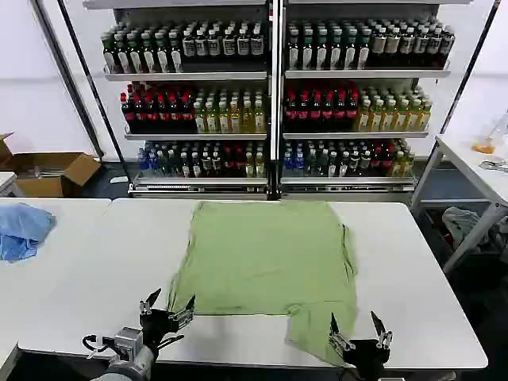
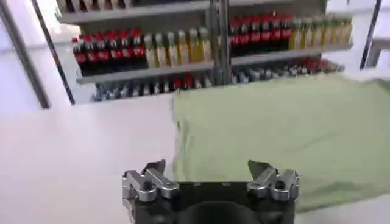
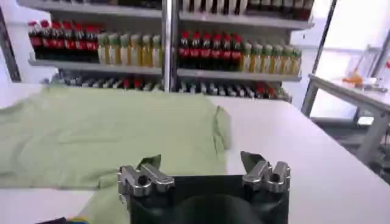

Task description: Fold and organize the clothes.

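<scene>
You are working with both grippers hanging apart-fingered and empty at the near table (image 1: 444, 317) edge. Your left gripper (image 1: 167, 311) is sitting just off the shirt (image 1: 266, 258)'s near left corner, the cloth lying toward its 1 o'clock. Your right gripper (image 1: 358, 334) is hovering at the shirt's near right flap, which is drooping toward the edge; that arm is the nearer one. The shirt is lying flat mid-table, its long axis running from 6 to 12 o'clock. A blue cloth (image 1: 22, 228) is resting at far 9 o'clock.
</scene>
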Available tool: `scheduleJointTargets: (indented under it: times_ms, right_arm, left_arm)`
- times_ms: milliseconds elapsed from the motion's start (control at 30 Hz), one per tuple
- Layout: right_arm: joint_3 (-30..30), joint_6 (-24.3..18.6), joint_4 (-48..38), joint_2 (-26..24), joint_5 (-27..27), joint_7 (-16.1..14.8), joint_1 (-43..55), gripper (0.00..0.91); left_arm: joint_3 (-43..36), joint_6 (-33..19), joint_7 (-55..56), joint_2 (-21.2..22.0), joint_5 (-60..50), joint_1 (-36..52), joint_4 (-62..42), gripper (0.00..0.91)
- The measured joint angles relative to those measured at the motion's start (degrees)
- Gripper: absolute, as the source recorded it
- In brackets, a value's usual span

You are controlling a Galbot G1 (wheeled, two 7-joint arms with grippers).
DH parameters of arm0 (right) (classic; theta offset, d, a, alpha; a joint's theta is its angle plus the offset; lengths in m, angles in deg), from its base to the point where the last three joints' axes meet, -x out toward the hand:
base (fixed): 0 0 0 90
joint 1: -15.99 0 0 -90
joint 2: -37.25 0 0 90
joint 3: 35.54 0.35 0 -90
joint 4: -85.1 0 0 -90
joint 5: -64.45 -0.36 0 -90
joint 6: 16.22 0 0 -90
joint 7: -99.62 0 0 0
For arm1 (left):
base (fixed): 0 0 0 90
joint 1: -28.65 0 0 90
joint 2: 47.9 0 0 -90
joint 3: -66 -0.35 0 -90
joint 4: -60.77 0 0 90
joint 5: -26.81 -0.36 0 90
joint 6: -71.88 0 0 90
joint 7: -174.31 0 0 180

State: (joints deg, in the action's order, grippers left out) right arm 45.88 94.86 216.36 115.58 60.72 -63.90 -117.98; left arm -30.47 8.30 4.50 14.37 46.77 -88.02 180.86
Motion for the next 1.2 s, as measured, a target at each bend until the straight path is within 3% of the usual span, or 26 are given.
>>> scheduleJointTargets:
  times_ms: [200,233,267,300,367,433,1200]
  right_arm:
    - [-1.28,1.58,-2.13,1.03,0.3,0.87,0.52,0.907]
    - [-1.41,1.83,-2.52,1.22,0.3,1.04,0.63,0.846]
    - [-1.62,2.05,-2.92,1.4,0.3,1.17,0.76,0.665]
    - [-1.76,2.23,-3.22,1.52,0.28,1.27,0.83,0.272]
    - [-1.98,2.57,-3.78,1.75,0.19,1.5,0.94,0.03]
    - [-2.32,2.8,-4.31,1.98,-0.07,1.69,0.97,0.0]
    - [-1.96,2.11,-3.37,1.75,-3.44,1.08,-0.98,0.0]
  left_arm:
    - [-1.05,2.2,0.22,-1.61,0.72,1.97,-3.48,0.867]
    - [-1.2,2.54,0.3,-1.83,0.93,2.31,-4.05,0.272]
    - [-1.37,2.79,0.37,-2.04,1.22,2.68,-4.56,0.141]
    - [-1.47,3.0,0.44,-2.3,1.49,3.12,-5.01,0.05]
    - [-1.6,3.35,0.52,-2.7,2.14,3.87,-5.91,0.03]
    - [-1.62,3.54,0.53,-2.99,2.77,4.44,-6.66,0.03]
    - [-0.72,2.99,-2.31,-4.14,10.53,2.22,-5.18,0.02]
